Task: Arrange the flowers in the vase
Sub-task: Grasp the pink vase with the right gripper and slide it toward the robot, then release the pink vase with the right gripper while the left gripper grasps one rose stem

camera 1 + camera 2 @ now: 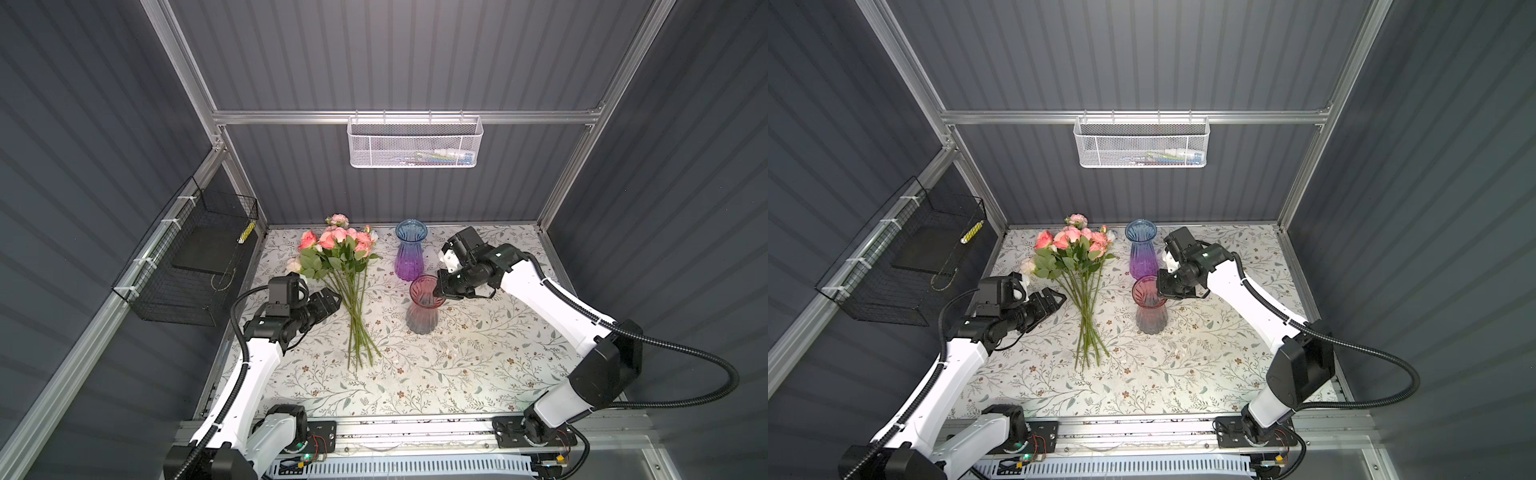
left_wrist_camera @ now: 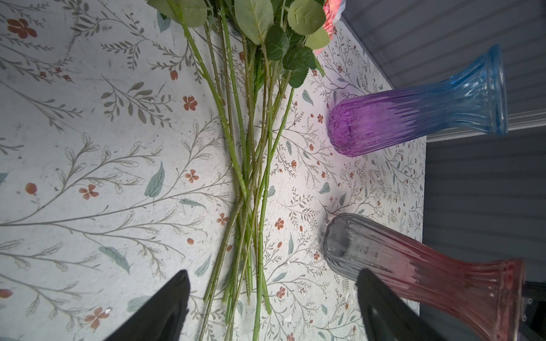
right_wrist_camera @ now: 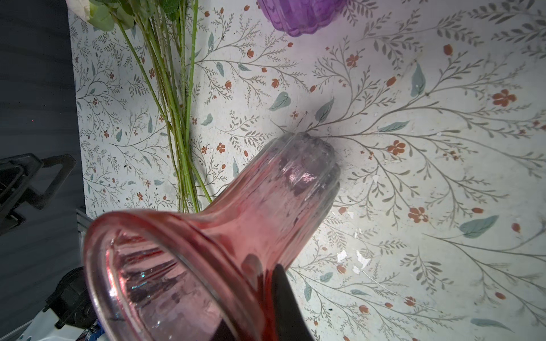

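Ribbed pink glass vase [image 1: 420,316], flared rim pinched in the right claw [image 1: 438,289]; leafy, thin-stemmed roses [image 1: 345,266] lie at its nine o'clock, the left claw [image 1: 334,301] gaping wide beside them.

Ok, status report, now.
Left gripper open beside flowers. Right gripper shut on pink vase rim. Flowers flat on table, none in vase. Nothing between.

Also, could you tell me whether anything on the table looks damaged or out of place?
Only the table cover: small white flecks, like peeled print, sit beside the base of the pink vase. The flowers lie in a tidy bunch, and the blue vase stands upright; nothing spilled.
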Available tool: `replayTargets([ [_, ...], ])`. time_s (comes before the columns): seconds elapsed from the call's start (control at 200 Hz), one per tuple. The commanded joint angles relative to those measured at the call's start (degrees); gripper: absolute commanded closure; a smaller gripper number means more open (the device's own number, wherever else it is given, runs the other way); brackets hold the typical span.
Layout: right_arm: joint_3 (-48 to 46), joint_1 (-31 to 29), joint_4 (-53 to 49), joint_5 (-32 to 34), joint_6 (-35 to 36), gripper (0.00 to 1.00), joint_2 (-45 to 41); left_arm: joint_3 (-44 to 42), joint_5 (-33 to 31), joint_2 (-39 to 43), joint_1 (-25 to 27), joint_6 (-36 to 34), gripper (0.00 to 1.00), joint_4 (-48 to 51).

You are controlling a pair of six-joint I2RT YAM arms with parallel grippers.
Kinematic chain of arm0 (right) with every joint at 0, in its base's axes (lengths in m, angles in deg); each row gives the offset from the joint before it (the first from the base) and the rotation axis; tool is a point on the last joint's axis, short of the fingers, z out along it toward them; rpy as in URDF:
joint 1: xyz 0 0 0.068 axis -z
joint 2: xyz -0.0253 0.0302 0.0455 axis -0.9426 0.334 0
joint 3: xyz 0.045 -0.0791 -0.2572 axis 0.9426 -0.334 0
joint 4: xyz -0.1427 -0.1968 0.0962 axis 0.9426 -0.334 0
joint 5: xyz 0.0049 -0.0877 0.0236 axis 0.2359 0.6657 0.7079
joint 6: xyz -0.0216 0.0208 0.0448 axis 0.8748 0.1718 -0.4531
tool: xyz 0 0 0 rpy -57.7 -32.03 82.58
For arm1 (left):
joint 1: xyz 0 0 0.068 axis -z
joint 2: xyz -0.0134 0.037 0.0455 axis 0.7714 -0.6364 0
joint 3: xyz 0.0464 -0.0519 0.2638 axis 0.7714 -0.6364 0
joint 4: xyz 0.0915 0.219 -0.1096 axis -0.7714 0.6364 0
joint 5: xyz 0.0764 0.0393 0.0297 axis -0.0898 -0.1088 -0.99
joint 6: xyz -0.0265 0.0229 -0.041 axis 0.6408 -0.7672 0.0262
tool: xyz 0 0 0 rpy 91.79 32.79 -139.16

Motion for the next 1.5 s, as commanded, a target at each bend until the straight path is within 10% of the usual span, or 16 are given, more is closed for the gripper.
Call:
replayTargets([
  [0.0,0.7,-0.6,4.1,-1.6,-0.6,1.00,-0.7,-0.5,1.6,-0.6,-0.2,0.2,0.11,-0.3],
  [0.73,2.3,-0.8,1.2,2.3,3.0,0.53,-3.8,6.1,1.6,-7.9,-0.2,-3.2,0.18,1.1],
  [1.131,-8.3,-0.1,7.3,24.0,3.8,0.58,-21.5,20.7,-19.0,-28.7,13.0,-8.3,0.53,5.8],
  [1.496,-27.5,3.5,20.2,19.2,-0.4,0.70,-31.0,35.5,-24.8,-49.2,13.1,-15.1,0.82,10.5],
])
